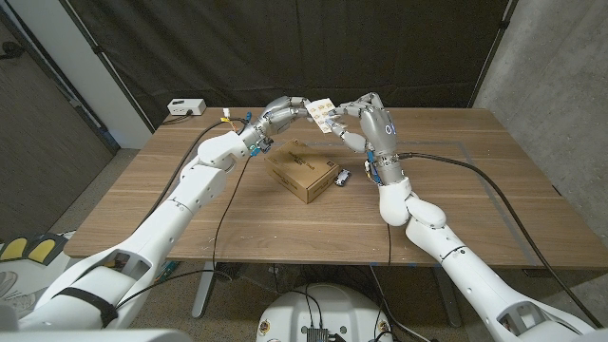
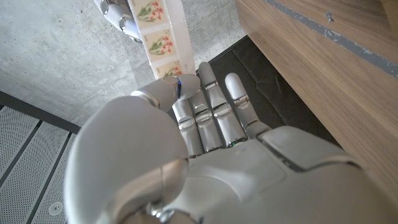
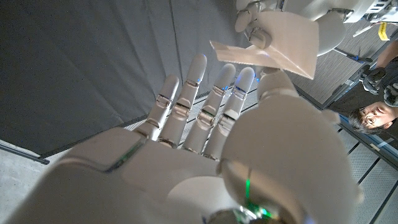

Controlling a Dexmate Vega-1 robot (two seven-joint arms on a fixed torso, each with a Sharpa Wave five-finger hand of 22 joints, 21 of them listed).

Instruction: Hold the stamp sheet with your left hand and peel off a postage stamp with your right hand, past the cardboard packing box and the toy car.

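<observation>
Right now, nearest to me on the table (image 1: pixel 456 204), both arms reach in from the near edge and converge over the middle of its far half. Between them sits the cardboard packing box (image 1: pixel 304 173), roughly at the table's centre, with the toy car (image 1: pixel 341 177) just beside it on my right-hand side. Beyond the box, lifted well above the wood, I have the stamp sheet (image 1: pixel 324 114) held up in the air. My left hand (image 1: pixel 282 112) has it clamped: in the left wrist view the thumb presses the sheet (image 2: pixel 163 37) against the fingers (image 2: pixel 205 99), and the printed flower stamps run away from the grip. My right hand (image 1: pixel 366 112) is at the sheet's other end; in the right wrist view the fingers (image 3: pixel 199 93) are fairly straight and slightly apart, with the thumb up against the pale sheet (image 3: pixel 273 46), but I cannot tell whether anything is truly pinched there. A person (image 3: pixel 373 115) is at the edge of that view. By my reading, the holding half of the job is done, and the peel is at most beginning: I see no stamp lifted free, so catching a stamp's edge and pulling it off is what remains. Farther off, near the far left corner, a small white box (image 1: pixel 186 106) with a cable rests on the table.
</observation>
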